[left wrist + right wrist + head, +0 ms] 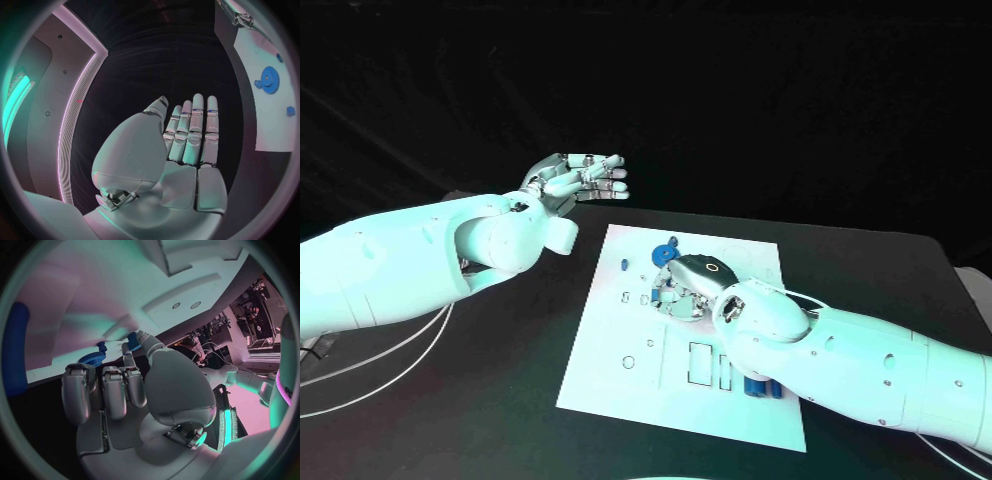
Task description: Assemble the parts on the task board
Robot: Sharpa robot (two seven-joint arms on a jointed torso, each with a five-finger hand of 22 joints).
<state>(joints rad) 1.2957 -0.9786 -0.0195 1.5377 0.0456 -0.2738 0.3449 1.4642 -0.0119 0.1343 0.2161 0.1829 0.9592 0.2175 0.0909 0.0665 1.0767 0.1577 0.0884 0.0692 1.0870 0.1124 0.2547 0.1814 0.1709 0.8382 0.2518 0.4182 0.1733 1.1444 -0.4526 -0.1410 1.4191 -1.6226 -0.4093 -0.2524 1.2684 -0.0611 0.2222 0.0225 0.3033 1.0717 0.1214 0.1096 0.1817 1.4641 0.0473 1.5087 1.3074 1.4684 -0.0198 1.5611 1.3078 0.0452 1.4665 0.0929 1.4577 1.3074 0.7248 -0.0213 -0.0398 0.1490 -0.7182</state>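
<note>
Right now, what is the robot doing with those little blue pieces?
The robot is putting small blue parts together on the white task board. Its right hand is over the board, with its fingers at a small blue piece right beside a blue gear. Whether it actually grips that piece is hard to tell. More blue parts lie near the board's closer edge, beside the right arm. The left hand is lifted off to the side of the board, holding nothing.

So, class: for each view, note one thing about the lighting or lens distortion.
Head view: teal light tints the white task board; background black. Left wrist view: fisheye bends the board's edges, and the left hand is unevenly lit. Right wrist view: pink and green tints wash over the right hand.
</note>
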